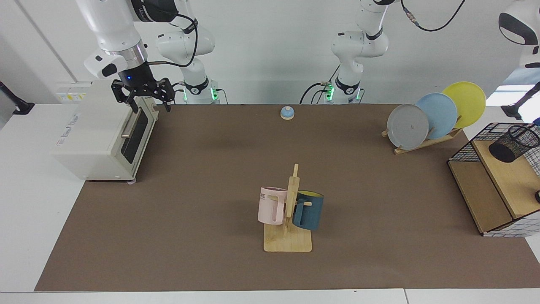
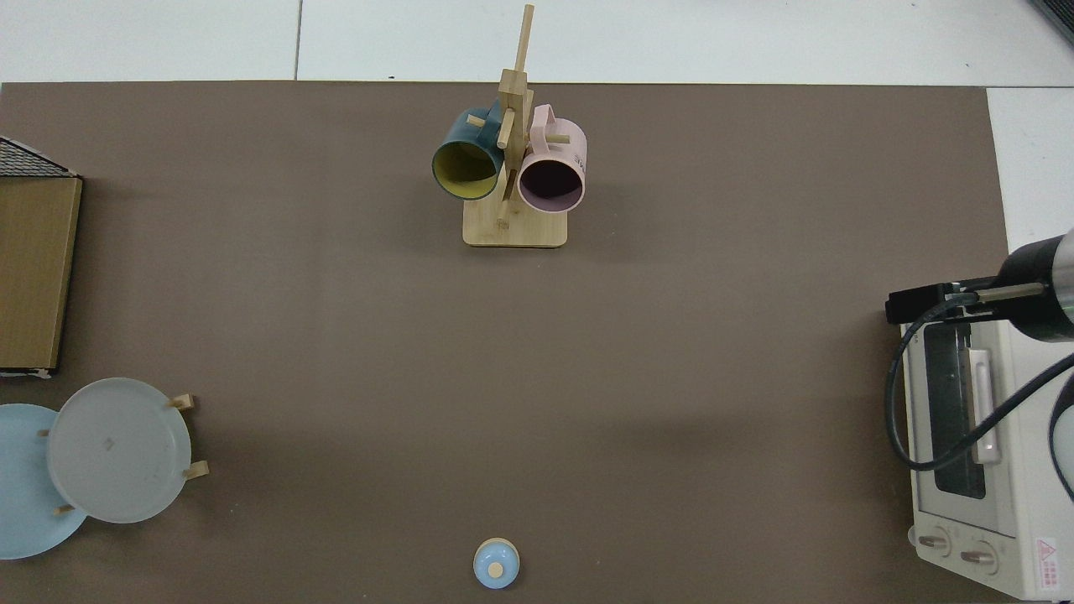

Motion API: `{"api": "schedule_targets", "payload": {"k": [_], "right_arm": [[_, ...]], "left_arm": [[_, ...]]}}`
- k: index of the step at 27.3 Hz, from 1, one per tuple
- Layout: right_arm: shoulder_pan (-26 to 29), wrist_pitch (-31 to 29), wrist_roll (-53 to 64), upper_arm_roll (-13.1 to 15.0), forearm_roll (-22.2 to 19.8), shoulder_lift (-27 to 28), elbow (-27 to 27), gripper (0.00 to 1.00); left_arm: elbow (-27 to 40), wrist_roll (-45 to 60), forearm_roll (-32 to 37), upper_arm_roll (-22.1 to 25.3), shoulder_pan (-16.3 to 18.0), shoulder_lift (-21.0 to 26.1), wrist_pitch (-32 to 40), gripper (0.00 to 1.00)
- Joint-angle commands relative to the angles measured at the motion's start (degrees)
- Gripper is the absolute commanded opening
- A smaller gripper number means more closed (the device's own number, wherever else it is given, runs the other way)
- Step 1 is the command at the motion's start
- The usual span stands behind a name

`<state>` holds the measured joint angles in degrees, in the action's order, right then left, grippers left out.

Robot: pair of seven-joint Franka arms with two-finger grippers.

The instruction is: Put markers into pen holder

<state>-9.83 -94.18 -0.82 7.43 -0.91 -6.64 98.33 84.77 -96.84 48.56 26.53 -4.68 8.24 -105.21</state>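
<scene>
With the left gripper and the marker both out of view, the marker may miss the pen holder (image 1: pixel 514 143) on the wire shelf (image 1: pixel 466 145), while the waiting right gripper (image 1: pixel 142 96) hangs spread above the toaster oven (image 1: pixel 99 135).

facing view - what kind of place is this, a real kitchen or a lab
Most likely a robot lab staged as a kitchen: two Franka arms bolted behind a brown mat that carries a toaster oven, a plate rack and a mug tree, against bare white walls.
</scene>
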Motion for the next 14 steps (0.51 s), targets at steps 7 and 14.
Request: {"api": "schedule_targets", "payload": {"k": [7,14], "right_arm": [[1.3,0.8,1.4,-0.5,2.0,-0.8,-0.2,1.0],[1.4,0.8,1.4,-0.5,2.0,-0.8,-0.2,1.0]], "left_arm": [[-0.1,0.9,2.3,-0.4,-0.7,3.9,5.4,0.0],[1.8,2.3,2.4,-0.6,-1.7,4.4,6.4,0.0]]}}
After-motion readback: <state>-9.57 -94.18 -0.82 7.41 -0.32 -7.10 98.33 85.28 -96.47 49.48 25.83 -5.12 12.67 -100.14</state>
